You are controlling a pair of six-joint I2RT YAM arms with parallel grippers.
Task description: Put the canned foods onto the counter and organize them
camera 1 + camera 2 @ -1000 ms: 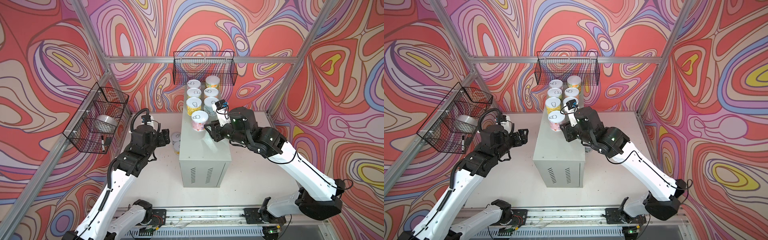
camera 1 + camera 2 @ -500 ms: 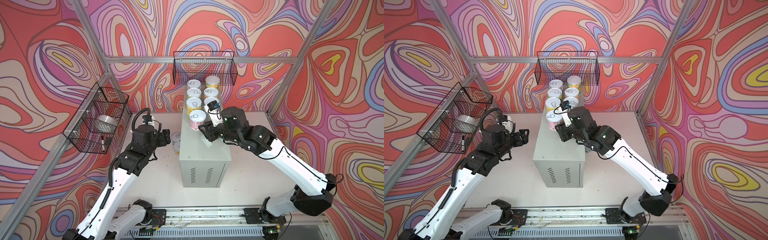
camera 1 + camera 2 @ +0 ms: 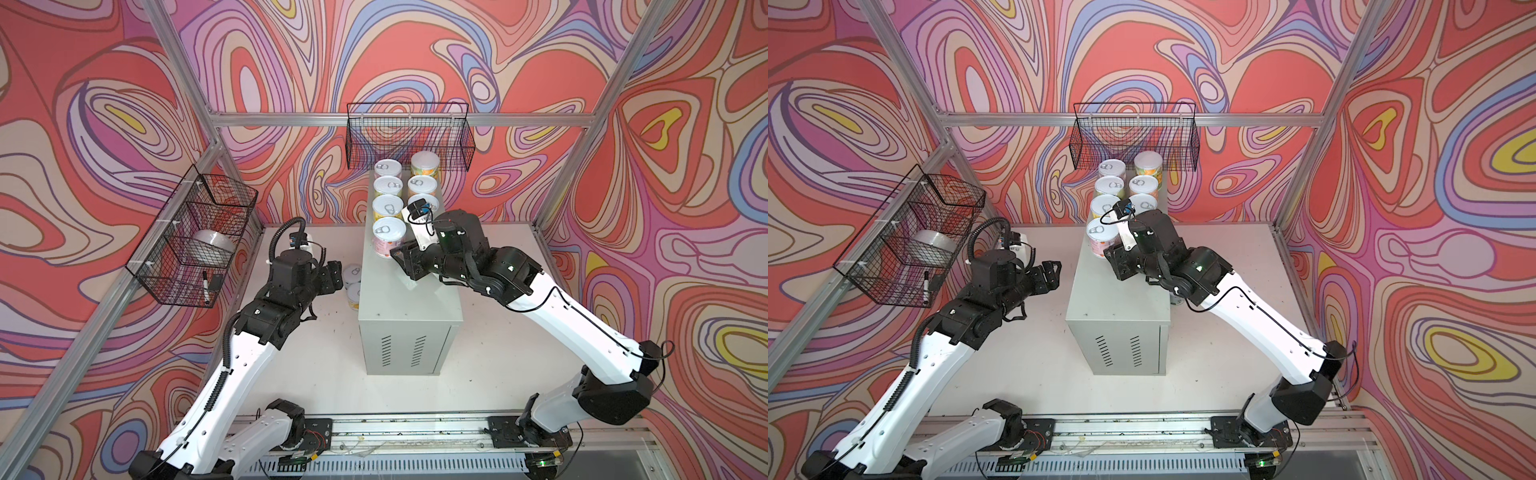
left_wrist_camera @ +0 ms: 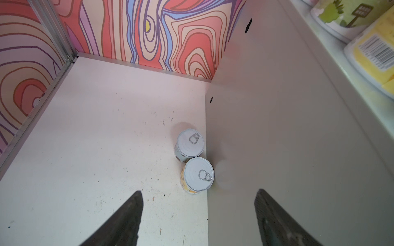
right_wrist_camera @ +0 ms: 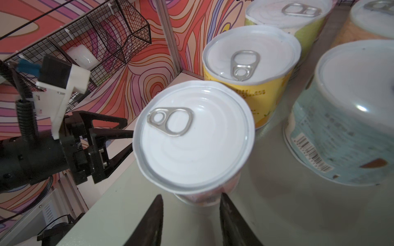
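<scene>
Top views: grey counter [image 3: 411,299] stands mid-table w/ canned foods in two rows running far to near on its far half, four in the left row and three in the right. R gripper [image 3: 398,257] reaches in from the right to the pink-label can [image 3: 389,232] at the near end of the left row, pushing low on its side w/ part-closed fingers, prob to square it up w/ the row. L gripper [image 3: 334,276] hangs just left of the counter over two table cans [image 3: 353,282], fingers apart, so the next pick looks lined up. Left wrist: L fingers [image 4: 128,219] are spread wide w/ nothing btwn them, aimed down at a yellow-label can [image 4: 198,173] and, just beyond it, a pale-blue-label can [image 4: 190,142]. Both stand upright on the white table [image 4: 96,127], tight against the counter's side wall, which leaves little room for a finger on that side. Right wrist: R fingers [image 5: 153,219] sit narrow just in front of the pink-label can's lower part, not clamped on it, low enough that the lid stays clear. It stands on the counter. A yellow neighbour [image 5: 249,64] stands close on its far side, and a light-blue barcode can [image 5: 345,119] heads the right row, w/ a gap btwn the rows
</scene>
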